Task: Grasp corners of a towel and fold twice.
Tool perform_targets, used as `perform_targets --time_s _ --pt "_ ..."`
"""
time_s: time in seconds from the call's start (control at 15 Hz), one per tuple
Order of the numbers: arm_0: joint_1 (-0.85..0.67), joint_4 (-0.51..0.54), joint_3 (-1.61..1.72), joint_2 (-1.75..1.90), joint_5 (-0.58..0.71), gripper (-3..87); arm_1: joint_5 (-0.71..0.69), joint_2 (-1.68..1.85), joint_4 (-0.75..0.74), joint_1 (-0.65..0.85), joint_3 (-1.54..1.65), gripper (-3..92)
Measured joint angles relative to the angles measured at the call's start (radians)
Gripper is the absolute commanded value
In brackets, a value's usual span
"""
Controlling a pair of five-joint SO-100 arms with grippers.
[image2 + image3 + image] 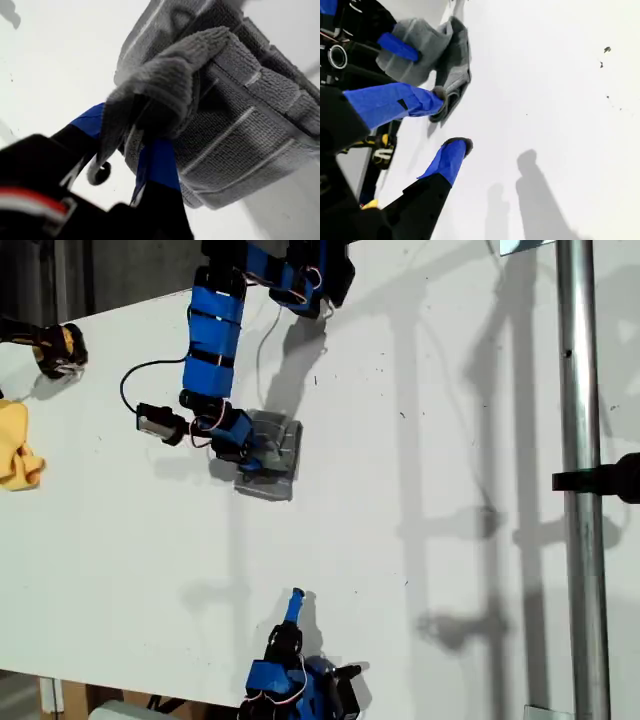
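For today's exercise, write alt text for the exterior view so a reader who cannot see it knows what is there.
On a white table, a blue arm reaching from the view's top has my first gripper shut on a folded grey striped towel. My second gripper rests open near the bottom edge, and a yellow cloth lies at the view's left.

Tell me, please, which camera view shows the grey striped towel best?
The first wrist view: the grey white-striped cloth towel fills it, a fold pinched in my first gripper. The exterior view shows the towel small and folded; the second wrist view shows it partly behind my first gripper.
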Motion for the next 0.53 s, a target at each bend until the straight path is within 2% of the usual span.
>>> perform_targets --time_s 0.13,0.27,0.33,0.4,0.47,0.53 --pt "0.0 0.0 0.0 0.0 0.0 14.7 -0.006 -0.186 -0.083 -0.002 -0.049 0.1" --pt "0.0 0.0 0.0 0.0 0.0 14.6 -0.017 -0.304 -0.091 -0.005 -0.172 1.0" --pt "0.0 0.003 0.0 0.0 0.0 14.6 -0.029 -0.31 -0.08 -0.005 -0.206 9.6" --pt "0.0 0.005 0.0 0.0 0.0 14.6 -0.043 -0.314 -0.048 -0.003 -0.242 31.7" --pt "0.0 0.005 0.0 0.0 0.0 14.5 -0.063 -0.314 0.005 0.0 -0.293 38.8" --pt "0.0 0.005 0.0 0.0 0.0 14.5 -0.091 -0.311 0.026 0.006 -0.324 36.4"
